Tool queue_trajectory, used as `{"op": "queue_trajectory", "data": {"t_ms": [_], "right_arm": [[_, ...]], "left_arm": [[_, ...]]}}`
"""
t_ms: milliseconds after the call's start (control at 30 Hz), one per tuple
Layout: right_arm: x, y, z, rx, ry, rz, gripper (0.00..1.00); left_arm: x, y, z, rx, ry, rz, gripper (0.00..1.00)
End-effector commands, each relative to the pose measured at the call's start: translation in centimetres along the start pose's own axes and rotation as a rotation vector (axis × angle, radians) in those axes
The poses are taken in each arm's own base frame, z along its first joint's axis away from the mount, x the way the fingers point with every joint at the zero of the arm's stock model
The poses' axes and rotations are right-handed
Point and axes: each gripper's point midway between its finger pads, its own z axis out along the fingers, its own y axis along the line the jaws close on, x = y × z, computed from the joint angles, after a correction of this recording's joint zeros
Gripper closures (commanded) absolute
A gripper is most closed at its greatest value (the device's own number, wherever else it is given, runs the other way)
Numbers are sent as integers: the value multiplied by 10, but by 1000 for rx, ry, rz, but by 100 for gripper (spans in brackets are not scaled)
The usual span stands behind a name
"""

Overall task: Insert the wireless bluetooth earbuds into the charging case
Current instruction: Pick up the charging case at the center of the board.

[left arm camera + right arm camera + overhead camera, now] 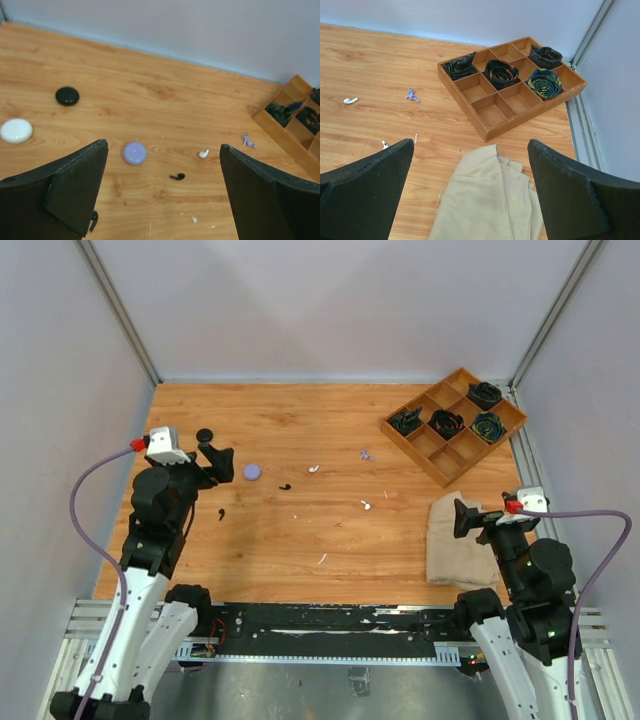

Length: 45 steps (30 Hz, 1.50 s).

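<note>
Overhead, both arms sat at the bottom of the frame, their pincers spread wide and gripping nothing. The left gripper (162, 146) hung over the left part of the wooden table (300, 420). In its wrist view a lavender disc (134, 153) lay between the two dark fingers, nearer the left-hand one. A black disc (67, 95) sat up and left of it, and a white disc (16, 130) lay at the left edge.

The earbuds lay loose on the wood, each apart from the discs. A black earbud (285, 486) was just right of the lavender disc. A white earbud (314, 468) and a lavender earbud (367, 454) lay further right, near the centre, with a second white earbud (366, 505) below them. A second black earbud (221, 513) lay at lower left, beside the left arm. A thin white sliver (322, 559) lay at lower centre.

The right gripper (471, 142) hovered above a crumpled beige cloth (455, 540) at lower right. Beyond it, at upper right, stood a wooden divider tray (464, 109), four of its compartments holding dark rolled coils (497, 74).
</note>
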Motion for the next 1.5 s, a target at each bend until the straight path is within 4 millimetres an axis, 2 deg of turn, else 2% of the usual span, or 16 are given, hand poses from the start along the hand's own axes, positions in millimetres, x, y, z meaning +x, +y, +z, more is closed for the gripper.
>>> {"op": "queue_trajectory", "data": {"t_ms": [0, 200, 333, 600, 900, 1133, 1467], "right_arm": [[4, 2, 6, -6, 26, 16, 1], [2, 3, 3, -9, 3, 17, 1], [0, 5, 2, -23, -5, 15, 1], [-2, 3, 0, -14, -23, 17, 1], [-2, 3, -1, -13, -30, 16, 1], [-2, 3, -1, -11, -31, 16, 1], [-2, 2, -1, -9, -31, 15, 2]], "left_arm": [[39, 19, 12, -124, 204, -33, 1], [80, 25, 31, -151, 404, -20, 1], [106, 19, 46, -95, 513, 1, 1], [153, 27, 75, -23, 733, 154, 1], [194, 38, 102, 56, 888, 294, 1], [219, 51, 123, 69, 980, 358, 9], [237, 60, 133, 59, 1027, 381, 19]]}}
